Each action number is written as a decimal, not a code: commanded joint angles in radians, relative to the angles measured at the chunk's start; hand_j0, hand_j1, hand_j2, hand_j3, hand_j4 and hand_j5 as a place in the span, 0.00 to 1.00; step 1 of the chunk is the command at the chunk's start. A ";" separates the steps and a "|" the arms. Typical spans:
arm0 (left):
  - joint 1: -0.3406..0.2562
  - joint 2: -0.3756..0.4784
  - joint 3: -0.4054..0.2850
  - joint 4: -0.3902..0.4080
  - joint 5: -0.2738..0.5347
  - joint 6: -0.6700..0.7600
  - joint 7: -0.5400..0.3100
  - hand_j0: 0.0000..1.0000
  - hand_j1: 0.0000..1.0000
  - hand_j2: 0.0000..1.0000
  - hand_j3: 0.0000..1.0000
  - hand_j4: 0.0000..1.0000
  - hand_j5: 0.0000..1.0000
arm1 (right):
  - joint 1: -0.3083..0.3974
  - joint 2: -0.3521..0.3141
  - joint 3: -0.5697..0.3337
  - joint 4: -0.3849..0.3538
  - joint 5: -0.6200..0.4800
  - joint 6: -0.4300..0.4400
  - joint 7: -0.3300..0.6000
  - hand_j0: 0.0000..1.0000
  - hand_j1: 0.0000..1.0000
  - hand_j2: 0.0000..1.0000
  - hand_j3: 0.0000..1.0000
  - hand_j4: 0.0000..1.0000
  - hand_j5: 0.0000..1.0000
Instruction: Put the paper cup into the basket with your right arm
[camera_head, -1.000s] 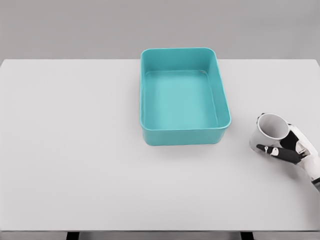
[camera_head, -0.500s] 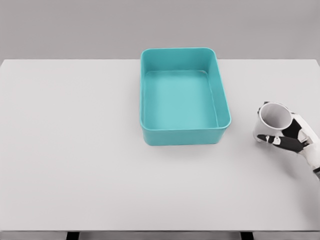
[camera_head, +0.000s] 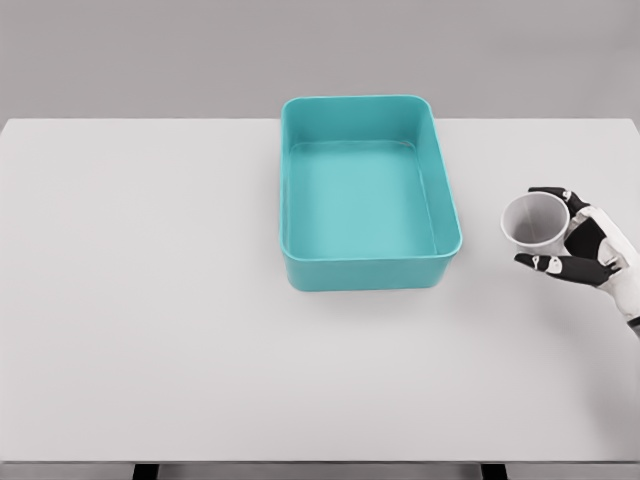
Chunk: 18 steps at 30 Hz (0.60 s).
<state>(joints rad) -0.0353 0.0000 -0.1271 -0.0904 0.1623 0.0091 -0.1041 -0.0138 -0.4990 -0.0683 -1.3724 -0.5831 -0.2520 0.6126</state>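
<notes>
White and tilted, the paper cup (camera_head: 534, 220) sits in the right hand (camera_head: 585, 255), its open mouth turned toward the camera and a little to the left. The fingers (camera_head: 560, 266) are curled around it: one dark-tipped finger shows over the top of the cup, another runs below it. Cup and hand are near the right edge of the table (camera_head: 150, 300), just to the right of the basket (camera_head: 365, 272) and apart from it, with a strip of bare tabletop between the cup and the basket's right wall. That teal basket lies on the middle of the table toward its far edge, rectangular, with rounded corners and its open top facing up. Wide bare tabletop stretches to the left and along the near edge.
</notes>
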 joint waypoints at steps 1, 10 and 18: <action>0.000 0.000 0.000 0.000 0.000 0.000 0.000 1.00 1.00 1.00 1.00 1.00 1.00 | 0.000 -0.001 -0.001 -0.002 -0.006 0.002 -0.002 0.63 0.63 0.63 0.63 0.63 0.63; 0.000 0.000 0.000 0.000 0.000 0.000 0.000 1.00 1.00 1.00 1.00 1.00 1.00 | -0.080 0.017 0.002 -0.008 -0.004 0.025 -0.002 0.63 0.63 0.63 0.63 0.63 0.63; 0.000 0.000 0.000 0.000 0.000 0.000 0.000 1.00 1.00 1.00 1.00 1.00 1.00 | -0.146 0.019 0.012 -0.008 -0.004 0.031 -0.002 0.63 0.63 0.63 0.63 0.63 0.63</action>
<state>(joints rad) -0.0353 0.0000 -0.1272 -0.0903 0.1623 0.0087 -0.1041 -0.1626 -0.4798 -0.0608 -1.3796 -0.5818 -0.2234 0.6113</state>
